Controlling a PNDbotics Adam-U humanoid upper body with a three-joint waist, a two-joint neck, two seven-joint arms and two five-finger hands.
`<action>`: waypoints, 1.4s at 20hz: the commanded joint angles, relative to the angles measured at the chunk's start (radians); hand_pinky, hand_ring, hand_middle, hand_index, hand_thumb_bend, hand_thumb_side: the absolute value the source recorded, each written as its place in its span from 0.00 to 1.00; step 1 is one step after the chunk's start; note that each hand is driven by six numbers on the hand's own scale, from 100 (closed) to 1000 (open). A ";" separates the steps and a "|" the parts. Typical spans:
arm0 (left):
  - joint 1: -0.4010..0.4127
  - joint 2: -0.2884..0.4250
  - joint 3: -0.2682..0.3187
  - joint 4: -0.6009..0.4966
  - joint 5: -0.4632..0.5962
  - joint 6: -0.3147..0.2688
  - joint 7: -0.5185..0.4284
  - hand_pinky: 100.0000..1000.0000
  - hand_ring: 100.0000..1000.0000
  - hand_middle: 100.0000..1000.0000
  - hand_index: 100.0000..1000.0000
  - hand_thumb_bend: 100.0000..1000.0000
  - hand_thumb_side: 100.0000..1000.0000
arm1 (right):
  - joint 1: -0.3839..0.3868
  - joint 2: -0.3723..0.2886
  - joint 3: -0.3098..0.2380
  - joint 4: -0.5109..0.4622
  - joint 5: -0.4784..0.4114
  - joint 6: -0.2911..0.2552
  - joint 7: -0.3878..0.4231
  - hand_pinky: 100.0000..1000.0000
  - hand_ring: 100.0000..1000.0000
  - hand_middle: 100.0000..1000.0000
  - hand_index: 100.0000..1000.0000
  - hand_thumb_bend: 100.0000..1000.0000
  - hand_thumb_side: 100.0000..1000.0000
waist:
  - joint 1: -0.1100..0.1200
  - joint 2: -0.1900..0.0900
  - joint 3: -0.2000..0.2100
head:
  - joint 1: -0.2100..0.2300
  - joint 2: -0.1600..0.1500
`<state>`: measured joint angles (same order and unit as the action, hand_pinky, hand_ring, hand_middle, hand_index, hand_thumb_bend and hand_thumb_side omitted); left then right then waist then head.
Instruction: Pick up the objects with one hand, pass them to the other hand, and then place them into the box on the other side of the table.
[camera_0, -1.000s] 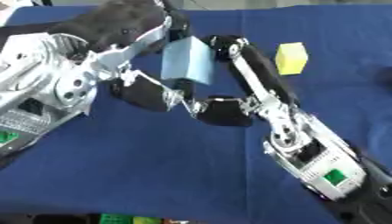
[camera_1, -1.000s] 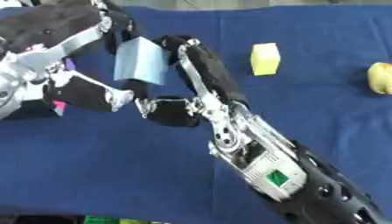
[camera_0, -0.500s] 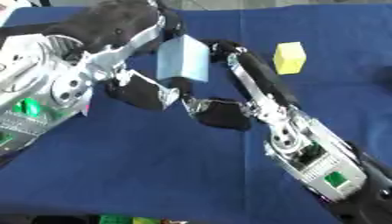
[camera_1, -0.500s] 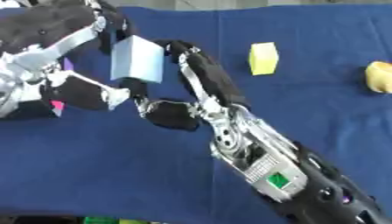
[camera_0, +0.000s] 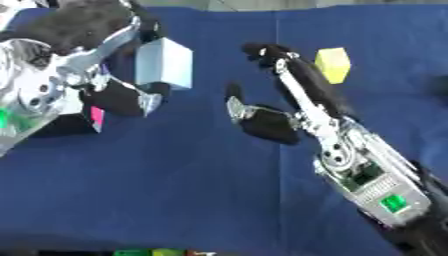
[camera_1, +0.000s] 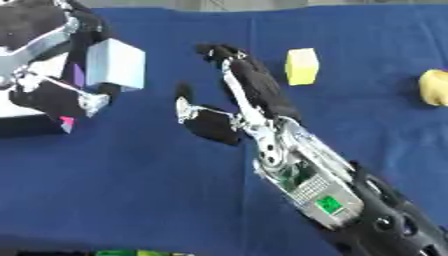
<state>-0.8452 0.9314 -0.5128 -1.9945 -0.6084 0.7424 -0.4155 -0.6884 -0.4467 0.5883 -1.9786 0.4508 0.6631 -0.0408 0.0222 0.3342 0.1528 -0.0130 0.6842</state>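
hiding pale blue block's edge — left hand

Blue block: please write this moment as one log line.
blue block: held by left hand | right hand: open, apart from block | yellow block: on table

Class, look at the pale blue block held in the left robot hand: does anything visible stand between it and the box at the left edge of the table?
The hand's own fingers do. The left robot hand grips the pale blue block beside the box, its black fingers between.
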 joint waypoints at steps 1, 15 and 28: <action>0.046 0.097 0.109 -0.006 0.047 0.061 0.055 0.65 0.49 0.31 0.46 0.00 0.00 | -0.001 -0.064 -0.025 -0.021 -0.015 -0.039 0.011 0.84 0.84 0.82 0.88 0.03 0.27 | -0.003 -0.029 -0.004 | 0.026 -0.001; 0.096 0.073 0.229 0.344 0.203 0.111 0.248 0.65 0.51 0.36 0.51 0.00 0.00 | 0.000 -0.348 -0.274 -0.021 -0.218 -0.268 0.018 0.86 0.87 0.85 0.89 0.00 0.27 | -0.035 -0.015 -0.033 | 0.136 -0.051; -0.009 -0.040 0.216 0.714 0.083 -0.001 0.092 0.88 0.84 0.73 0.89 0.46 0.47 | -0.035 -0.519 -0.364 -0.021 -0.291 -0.263 0.084 0.87 0.88 0.85 0.89 0.03 0.21 | -0.050 0.002 -0.034 | 0.164 -0.084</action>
<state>-0.8329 0.8709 -0.3039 -1.2938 -0.4990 0.7459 -0.2910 -0.7056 -0.9209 0.2451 -1.9844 0.1689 0.3972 0.0287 -0.0316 0.3543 0.1178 0.1469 0.6122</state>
